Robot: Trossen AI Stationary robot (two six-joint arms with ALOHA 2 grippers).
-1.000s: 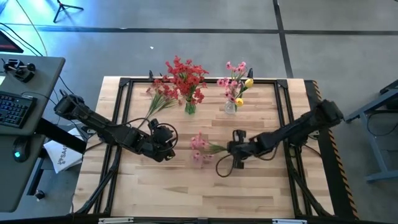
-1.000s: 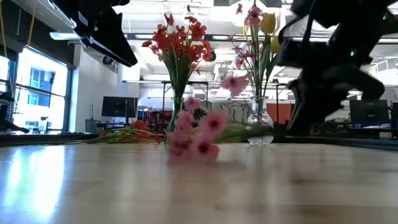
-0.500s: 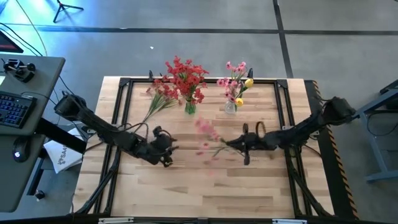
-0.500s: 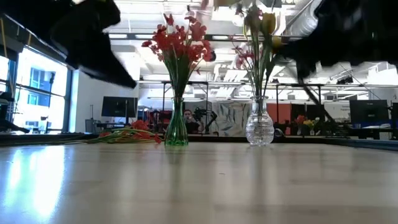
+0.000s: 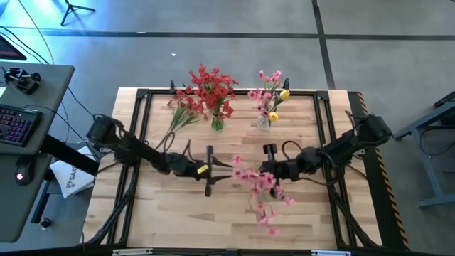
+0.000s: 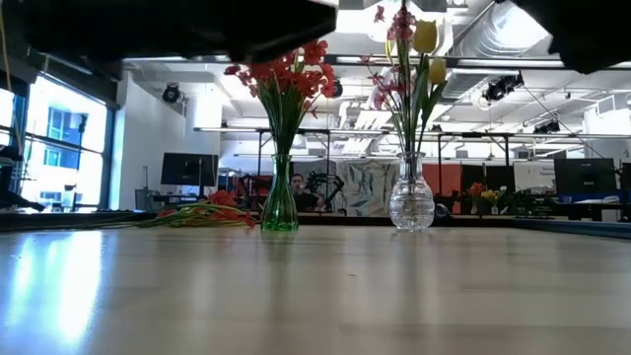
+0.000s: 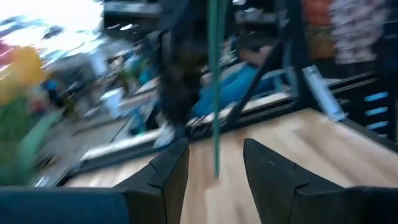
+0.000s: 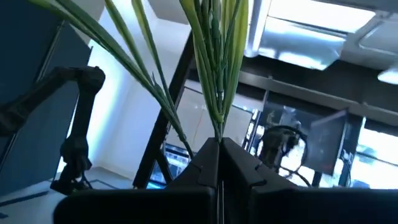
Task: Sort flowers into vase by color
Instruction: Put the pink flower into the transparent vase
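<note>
Right gripper (image 5: 269,171) pinches pink spray (image 5: 257,186) — blooms blurred.

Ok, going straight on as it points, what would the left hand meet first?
Probably the green stem of the pink flower spray held by the right hand, just ahead of the left hand; depth unclear.

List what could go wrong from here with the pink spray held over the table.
1. The right gripper pinches the pink spray only by its thin stems; the heavy blooms hang far out and could slip or swing.
2. The left gripper hovers close, fingers apart around a thin green stem; a mistimed handover might drop it.
3. The clear vase already holds flowers; inserting more could tip it.
</note>
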